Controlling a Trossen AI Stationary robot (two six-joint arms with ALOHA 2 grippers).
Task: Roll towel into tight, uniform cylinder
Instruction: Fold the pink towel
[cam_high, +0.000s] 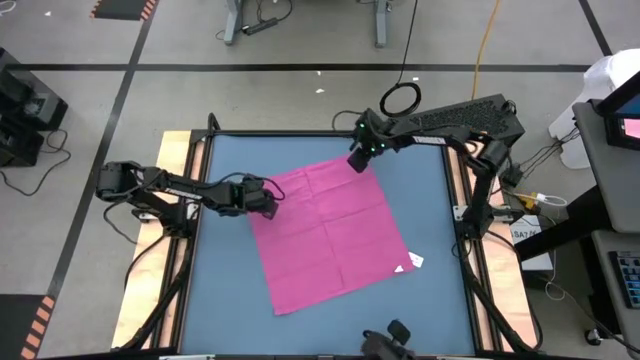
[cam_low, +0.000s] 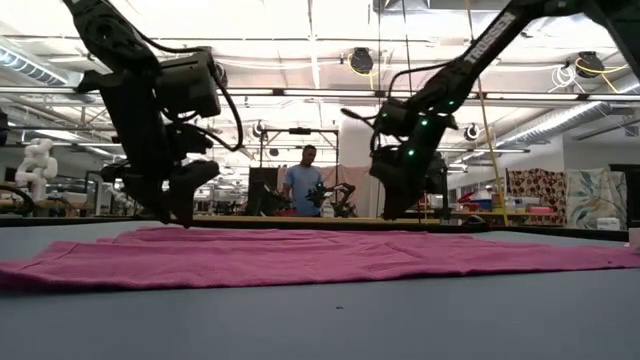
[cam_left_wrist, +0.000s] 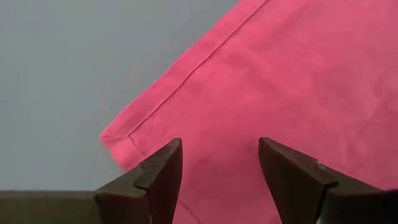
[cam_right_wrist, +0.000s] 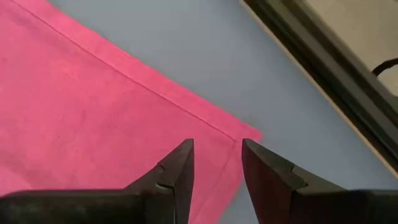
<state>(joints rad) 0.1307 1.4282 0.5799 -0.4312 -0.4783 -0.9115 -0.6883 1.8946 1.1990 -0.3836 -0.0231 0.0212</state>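
The magenta-pink towel (cam_high: 330, 235) lies spread flat on the blue tabletop (cam_high: 230, 290), turned so that its corners point toward the table's edges. A small white tag (cam_high: 410, 263) lies at its right corner. My left gripper (cam_left_wrist: 221, 168) stands open just over the towel's left corner (cam_left_wrist: 115, 138), pointing steeply down. My right gripper (cam_right_wrist: 217, 162) stands open, with a narrower gap, over the towel's far corner (cam_right_wrist: 249, 134). In the low view both grippers (cam_low: 180, 215) (cam_low: 392, 212) hover close over the towel (cam_low: 320, 255). No cylinder shows.
The table's dark rail (cam_right_wrist: 311, 62) runs close behind the towel's far corner. A dark camera mount (cam_high: 385, 340) sits at the near edge. Bare blue tabletop lies on all sides of the towel. A person (cam_low: 303, 185) stands in the room beyond the table.
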